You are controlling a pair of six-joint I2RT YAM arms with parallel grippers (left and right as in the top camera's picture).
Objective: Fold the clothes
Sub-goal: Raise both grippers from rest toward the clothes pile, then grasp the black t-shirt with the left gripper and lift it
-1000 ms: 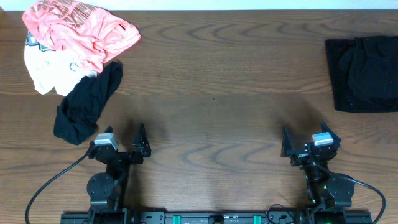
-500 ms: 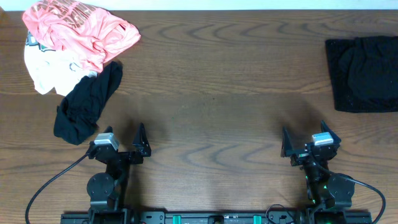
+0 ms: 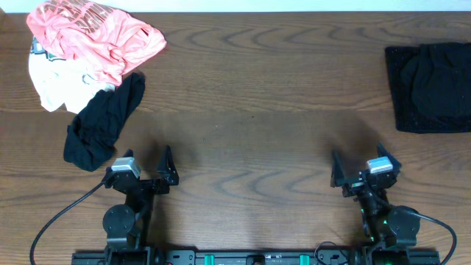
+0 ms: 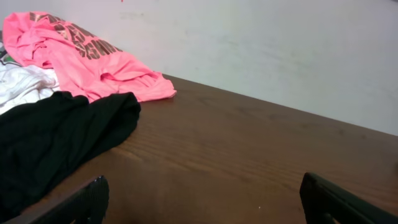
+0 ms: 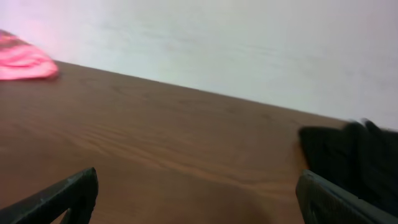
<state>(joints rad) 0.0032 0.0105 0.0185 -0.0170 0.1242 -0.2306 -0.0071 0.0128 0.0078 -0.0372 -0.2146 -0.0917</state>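
Both hands are parked at the near edge with jaws wide apart and nothing in them, left hand and right hand.

The black shirt sits crumpled at the far left, just ahead of the left hand. I'd say the left one should pinch its near end and drag it out to the bare middle of the worktop. Then both hands can spread it flat before any fold.

Watch the pink shirt. It lies against the black one's far end, and the white top touches it too, so a fast pull could drag both along. The folded pile is well apart at far right, no bother.
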